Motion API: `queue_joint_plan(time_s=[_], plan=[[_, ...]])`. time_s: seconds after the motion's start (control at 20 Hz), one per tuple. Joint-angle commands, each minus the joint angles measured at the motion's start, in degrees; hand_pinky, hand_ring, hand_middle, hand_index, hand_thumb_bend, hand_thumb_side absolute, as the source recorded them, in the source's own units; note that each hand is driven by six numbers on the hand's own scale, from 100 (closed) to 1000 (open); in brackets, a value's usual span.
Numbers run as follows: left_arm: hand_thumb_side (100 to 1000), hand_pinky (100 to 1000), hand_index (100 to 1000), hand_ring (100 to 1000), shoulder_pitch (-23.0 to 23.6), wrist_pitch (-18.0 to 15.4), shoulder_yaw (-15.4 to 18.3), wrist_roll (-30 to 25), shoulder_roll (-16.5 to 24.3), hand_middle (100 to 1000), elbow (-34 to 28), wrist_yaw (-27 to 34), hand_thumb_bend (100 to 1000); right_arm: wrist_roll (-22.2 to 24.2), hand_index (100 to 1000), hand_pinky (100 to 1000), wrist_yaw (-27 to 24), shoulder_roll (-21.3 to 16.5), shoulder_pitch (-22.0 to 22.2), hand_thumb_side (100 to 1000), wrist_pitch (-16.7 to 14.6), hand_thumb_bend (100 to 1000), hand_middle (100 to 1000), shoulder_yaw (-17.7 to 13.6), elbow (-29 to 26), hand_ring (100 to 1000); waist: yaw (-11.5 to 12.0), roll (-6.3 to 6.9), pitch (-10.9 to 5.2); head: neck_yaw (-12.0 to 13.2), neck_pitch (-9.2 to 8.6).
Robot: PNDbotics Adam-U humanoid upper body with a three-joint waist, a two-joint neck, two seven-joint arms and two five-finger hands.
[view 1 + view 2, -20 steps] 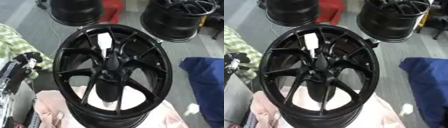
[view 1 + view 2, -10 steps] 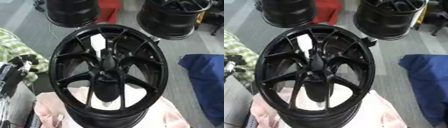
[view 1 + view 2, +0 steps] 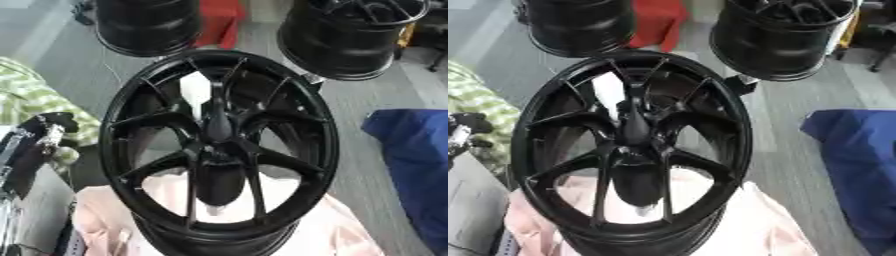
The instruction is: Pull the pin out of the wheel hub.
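Observation:
A black multi-spoke wheel hub lies face up on a pink cloth, filling the middle of both views. At its centre stands a dark pin, seen almost end on, and its lower part shows through the spokes. A white tag or sticker shows just behind the centre. My left hand, black with silver parts, sits at the left edge beside the rim, apart from the pin. My right hand shows in neither view.
Two more black wheels stand on the floor behind, one at the back left and one at the back right, with a red object between them. A blue cloth lies at the right and a green checked cloth at the left.
The whole picture has shifted a little, so the camera has moved. The pin stays in the hub centre and my left hand stays at the left edge.

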Motion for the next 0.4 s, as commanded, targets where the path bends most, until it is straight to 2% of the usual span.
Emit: queue_joint_plan(time_s=[0.05,0.25,0.4], plan=[[536,649,729,738,-0.6,-0.2,-0.2,-0.1,0.4,623,-0.8,0.2,117,-3.4,833,536,-3.5,-0.5,-0.3,469,-2.0,542,732,3.0,1.0,600,0.2,0.2,-0.44,0.0,-0.99],[536,648,729,739,-0.7,-0.1,-0.2,0.0,0.3,623,-0.8,0.3,115,-7.5,834,535,-7.5,-1.0,-0.5,463,-3.8,541,727,6.5,2.8,596,0.3,0.23,-0.48,-0.2,-1.15],[537,648,729,739,-0.8,0.0,-0.5,-0.2,0.2,623,-0.8,0.3,114,-10.8,833,534,-8.0,-1.0,-0.7,460,-4.4,541,724,8.9,3.6,594,0.3,0.24,-0.54,-0.5,-1.2]])
